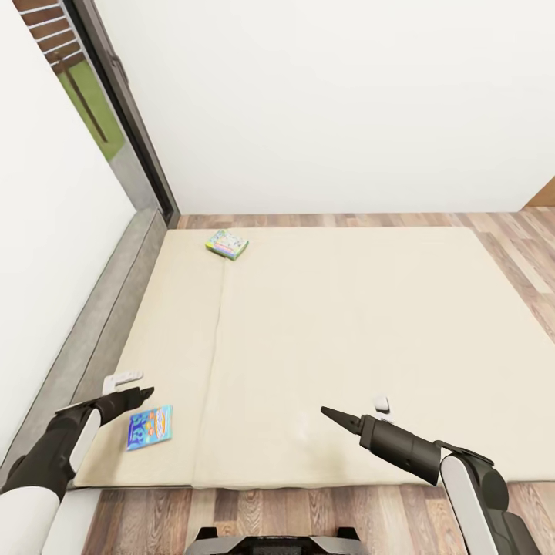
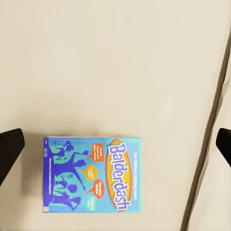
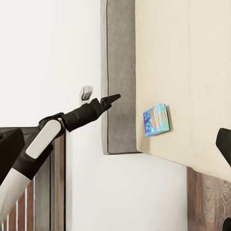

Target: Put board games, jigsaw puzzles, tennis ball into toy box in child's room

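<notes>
We are in a home bedroom: a wide beige bed (image 1: 347,347) fills the middle of the frame, wood floor (image 1: 308,516) along the bottom, white walls (image 1: 347,100), a glass door (image 1: 100,100) upper left.

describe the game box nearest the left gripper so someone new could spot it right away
Start at the wide beige bed that takes up most of the head view. Near its front corner on the robot's left, just below the left gripper, a flat blue box lies face up. Its cover reads "Balderdash" with cartoon figures and orange bubbles, unlike the green-and-white box lying far off near the bed's back edge.
</notes>
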You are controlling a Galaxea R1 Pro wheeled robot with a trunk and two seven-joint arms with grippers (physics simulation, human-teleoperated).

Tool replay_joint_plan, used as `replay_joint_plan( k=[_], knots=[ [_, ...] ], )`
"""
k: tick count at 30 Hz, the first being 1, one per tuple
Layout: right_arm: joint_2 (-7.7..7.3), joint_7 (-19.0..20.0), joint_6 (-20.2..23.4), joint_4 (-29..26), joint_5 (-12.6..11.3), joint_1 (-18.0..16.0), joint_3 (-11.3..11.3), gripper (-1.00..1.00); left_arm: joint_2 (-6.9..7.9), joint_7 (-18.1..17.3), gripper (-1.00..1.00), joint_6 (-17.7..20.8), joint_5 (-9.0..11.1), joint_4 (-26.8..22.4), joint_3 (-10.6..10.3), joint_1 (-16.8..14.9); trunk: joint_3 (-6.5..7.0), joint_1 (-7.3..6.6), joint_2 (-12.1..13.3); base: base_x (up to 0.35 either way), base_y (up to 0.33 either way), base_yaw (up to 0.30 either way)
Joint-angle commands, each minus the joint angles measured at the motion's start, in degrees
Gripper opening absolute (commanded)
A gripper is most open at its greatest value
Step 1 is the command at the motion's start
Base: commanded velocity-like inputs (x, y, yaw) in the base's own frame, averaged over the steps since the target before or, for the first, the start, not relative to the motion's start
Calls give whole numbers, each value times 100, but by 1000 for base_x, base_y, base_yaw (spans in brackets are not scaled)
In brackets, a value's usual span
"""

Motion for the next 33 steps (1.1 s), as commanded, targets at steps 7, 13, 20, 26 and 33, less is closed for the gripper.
replay_joint_plan(
  k=[7,13,20,26,33],
  knots=[
    [-26,43,25,-1,13,-4,-6,100,-13,200,100,60,33,23,11,-117,-73,3,-9,0,0,0],
    [-40,37,24,-1,15,-4,-6,100,-21,318,100,87,36,81,11,-189,-128,3,-9,0,0,0],
    [-45,31,24,-1,20,-4,-6,100,-14,348,100,86,18,176,8,-206,-193,3,-9,0,0,0],
    [-51,27,24,-1,21,-4,-6,100,-11,351,100,71,-58,198,9,-208,-249,3,-9,0,0,0],
    [-57,31,24,-1,22,-4,-9,100,-20,352,100,52,-123,219,5,-209,-314,3,-9,0,0,0]
  ],
)
